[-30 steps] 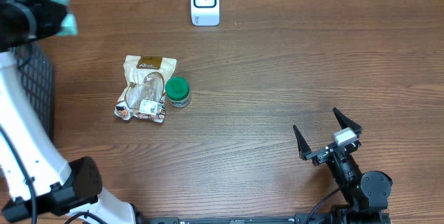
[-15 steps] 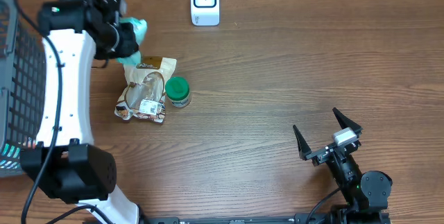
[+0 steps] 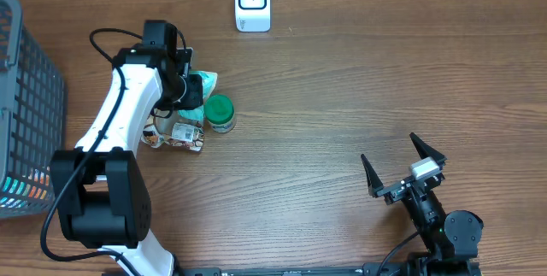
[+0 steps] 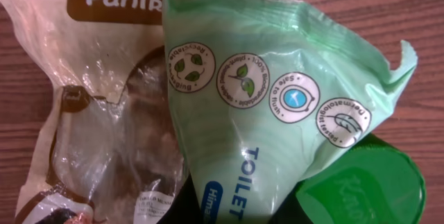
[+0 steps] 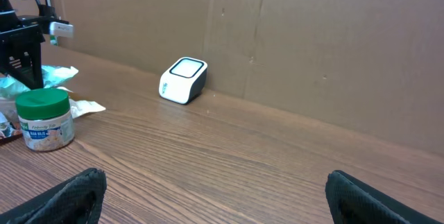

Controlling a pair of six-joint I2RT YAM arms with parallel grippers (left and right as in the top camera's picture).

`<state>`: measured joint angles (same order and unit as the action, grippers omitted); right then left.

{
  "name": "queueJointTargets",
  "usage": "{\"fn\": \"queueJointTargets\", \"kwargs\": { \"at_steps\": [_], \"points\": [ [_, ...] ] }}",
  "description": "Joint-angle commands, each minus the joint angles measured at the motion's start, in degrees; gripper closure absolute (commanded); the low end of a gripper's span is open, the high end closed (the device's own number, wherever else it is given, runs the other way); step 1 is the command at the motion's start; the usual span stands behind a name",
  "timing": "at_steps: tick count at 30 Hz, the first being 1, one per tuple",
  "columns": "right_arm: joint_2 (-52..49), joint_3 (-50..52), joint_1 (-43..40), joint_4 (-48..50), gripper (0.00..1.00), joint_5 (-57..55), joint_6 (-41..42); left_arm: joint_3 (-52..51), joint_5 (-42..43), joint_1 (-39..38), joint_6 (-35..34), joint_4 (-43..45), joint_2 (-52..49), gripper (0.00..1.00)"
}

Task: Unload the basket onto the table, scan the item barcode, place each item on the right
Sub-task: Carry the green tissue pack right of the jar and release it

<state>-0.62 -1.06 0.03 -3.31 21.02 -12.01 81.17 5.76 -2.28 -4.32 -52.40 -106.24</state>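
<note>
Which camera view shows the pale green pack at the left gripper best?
The left wrist view: the pale green pack fills the frame, with its round symbols and the word TOILET readable. Overhead shows only a small corner of it. The right wrist view shows at most a distant pale scrap, far left.

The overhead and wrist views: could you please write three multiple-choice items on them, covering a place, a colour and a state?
1. Where does the white scanner stand? A) at the table's far edge B) at its near edge C) at its right edge
2. What colour is the jar's lid? A) red B) green C) blue
3. How is the left gripper? A) wide open, empty B) shut on the green pouch C) out of view
Answers: 1 A, it sits by the cardboard wall; 2 B, the lid shows green; 3 B, the pouch fills its wrist view.
</note>
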Motion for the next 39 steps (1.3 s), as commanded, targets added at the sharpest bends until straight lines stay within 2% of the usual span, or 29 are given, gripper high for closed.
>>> {"fn": "queueJointTargets", "kwargs": {
  "at_steps": [1,6,8,14,17,25,27,29,30,35,39],
  "points": [
    [0.3,0.6,0.1,0.2,0.0,0.1,0.2,1.6,-1.5,-0.5,-1.8,1.4,0.2,0.96],
    [0.3,0.6,0.1,0.2,0.0,0.1,0.2,10.6,-1.4,-2.8,-1.9,-3.6,0.3,0.96],
    [0.3,0.6,0.1,0.2,0.0,0.1,0.2,13.3,-1.3,-5.9,-1.9,-5.1,0.3,0.96],
    [0.3,0.6,0.1,0.2,0.0,0.1,0.2,13.5,-1.3,-15.0,-2.2,-4.1,-0.2,0.96],
    [0.3,0.6,0.1,0.2,0.0,0.1,0.2,13.5,-1.4,-19.8,-2.1,-3.6,-2.0,0.91],
    [0.3,0.6,0.1,0.2,0.0,0.1,0.2,13.5,-1.3,-23.6,-3.0,-3.1,-10.2,0.93],
    [0.3,0.6,0.1,0.2,0.0,0.1,0.2,13.5,-1.3,-23.6,-3.0,-3.1,-11.8,0.81],
    [0.3,0.6,0.1,0.2,0.0,0.1,0.2,13.5,-1.3,-23.7,-3.7,-3.0,-12.5,0.11],
    [0.3,0.6,0.1,0.2,0.0,0.1,0.2,13.5,-1.3,-23.7,-3.6,-2.8,-12.5,0.0],
    [0.3,0.6,0.1,0.2,0.0,0.1,0.2,18.9,-1.7,-23.5,-3.6,-5.7,-11.1,0.0],
    [0.3,0.6,0.1,0.2,0.0,0.1,0.2,30.0,-1.7,-23.5,-3.1,-12.6,-10.7,0.0]
  ]
}}
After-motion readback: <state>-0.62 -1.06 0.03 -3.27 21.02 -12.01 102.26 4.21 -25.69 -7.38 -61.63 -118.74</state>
